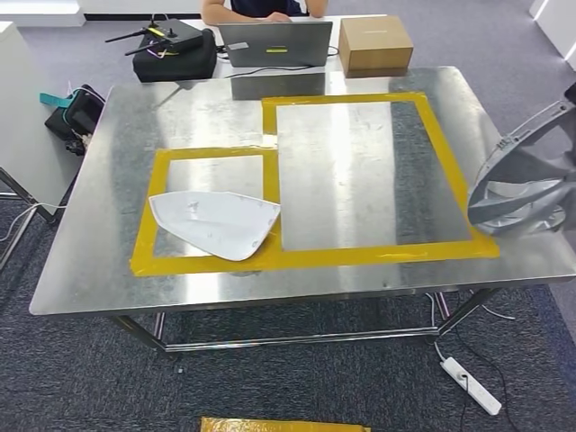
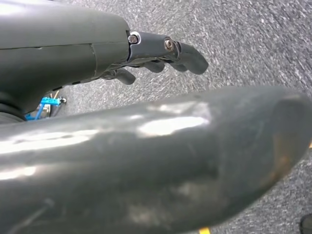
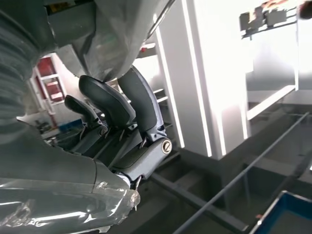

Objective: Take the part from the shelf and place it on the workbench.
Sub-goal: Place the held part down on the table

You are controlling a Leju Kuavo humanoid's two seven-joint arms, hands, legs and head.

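Grey carpet lies beneath the left robot hand (image 2: pixel 162 53), whose fingers hang loosely apart, holding nothing. Right robot hand (image 3: pixel 121 126) grasps the silver cast part (image 1: pixel 523 180), which hovers at three o'clock over the steel surface (image 1: pixel 88 234), while a white panel (image 1: pixel 217 223) lies at nine o'clock inside yellow tape.

Bright, even overhead light, with soft washed-out glare across the steel workbench (image 1: pixel 102 261), strongest toward its far edge near the laptop (image 1: pixel 275 43). Barely any shadow under the workbench. Left wrist view smeared and out of focus up close, possibly motion blur. Right wrist background blown out white.
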